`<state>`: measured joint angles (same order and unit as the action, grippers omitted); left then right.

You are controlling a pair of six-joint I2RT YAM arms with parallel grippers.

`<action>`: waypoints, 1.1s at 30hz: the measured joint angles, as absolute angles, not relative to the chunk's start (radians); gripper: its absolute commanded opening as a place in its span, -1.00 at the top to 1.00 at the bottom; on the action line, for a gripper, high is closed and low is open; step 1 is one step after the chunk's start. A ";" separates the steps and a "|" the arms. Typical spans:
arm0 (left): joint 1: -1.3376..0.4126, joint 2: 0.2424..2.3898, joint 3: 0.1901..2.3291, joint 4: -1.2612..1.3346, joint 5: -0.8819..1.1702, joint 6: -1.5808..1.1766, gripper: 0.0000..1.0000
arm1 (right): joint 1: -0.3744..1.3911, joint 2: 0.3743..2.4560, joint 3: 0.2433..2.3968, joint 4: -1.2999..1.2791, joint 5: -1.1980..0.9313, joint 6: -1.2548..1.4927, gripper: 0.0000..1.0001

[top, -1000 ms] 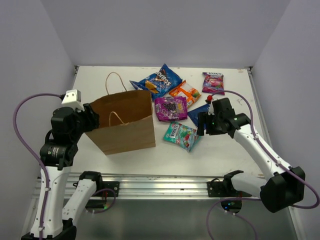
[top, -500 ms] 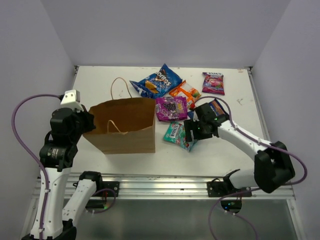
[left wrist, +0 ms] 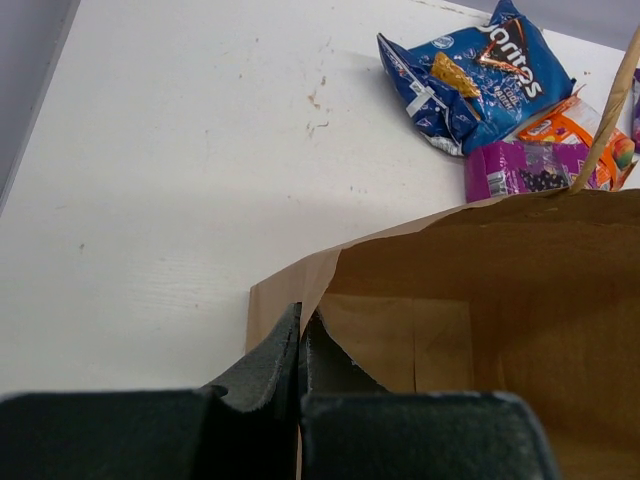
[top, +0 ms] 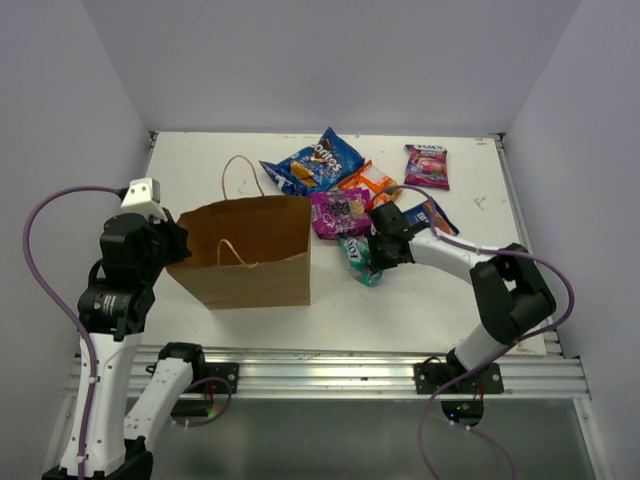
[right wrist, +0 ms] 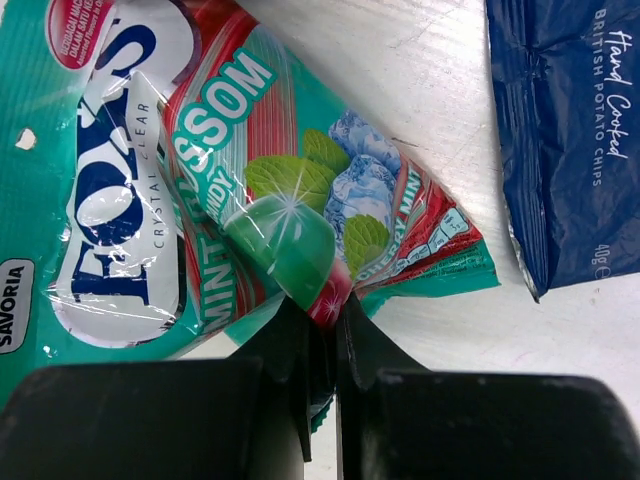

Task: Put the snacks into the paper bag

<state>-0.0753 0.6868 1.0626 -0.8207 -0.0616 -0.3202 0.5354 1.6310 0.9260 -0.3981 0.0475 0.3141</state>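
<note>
— Brown kraft, the paper bag (top: 250, 255) stands open on the white table (top: 190, 165) in the overhead view. Where is the left gripper (top: 180, 243)?

— At the bag's left edge, touching it. The right gripper (top: 377, 250) is off the bag's right side, at the teal-green packet (top: 357, 256), which sits just right of the bag and outside it.

— And the other snacks?

— All lie outside, beyond the bag's far right corner. The purple packet (top: 340, 212) is nearest. The orange packet (top: 368, 182) and blue chip bag (top: 315, 160) are farther back. The dark blue packet (top: 428, 214) and pink-magenta packet (top: 426, 166) are farthest right.

— The left wrist camera?

— The fingers are pressed together on the bag's paper rim, at a corner of its mouth. Past the bag's far wall show the blue chip bag, purple packet and orange packet. A tan handle (left wrist: 605, 120) slants up from that wall.

— The right wrist camera?

— The fingers are pinched tight on the teal-green packet's edge, its mint label facing the camera. I cannot tell whether it is off the table. The dark blue packet lies near it, not touching, on the side away from the bag.
</note>
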 measured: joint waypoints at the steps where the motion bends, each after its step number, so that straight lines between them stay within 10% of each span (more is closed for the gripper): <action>1: -0.075 0.686 1.065 -0.825 -0.064 -0.320 1.00 | 0.538 1.625 0.925 -0.392 0.055 0.317 1.00; 9: -0.075 0.683 1.070 -0.833 -0.068 -0.320 1.00 | 0.560 1.508 1.082 -0.707 0.229 0.319 1.00; 20: -0.075 0.686 1.069 -0.832 -0.063 -0.320 1.00 | 0.590 1.497 2.184 -0.920 0.091 0.285 1.00; 33: -0.075 0.699 1.067 -0.826 -0.049 -0.321 1.00 | 1.000 1.863 2.186 -1.051 -0.022 0.315 1.00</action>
<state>-0.0753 0.6991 1.0672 -0.8265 -0.0486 -0.3214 0.9997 1.8626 2.1860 -1.0512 -0.0216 0.3145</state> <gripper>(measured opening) 0.007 0.085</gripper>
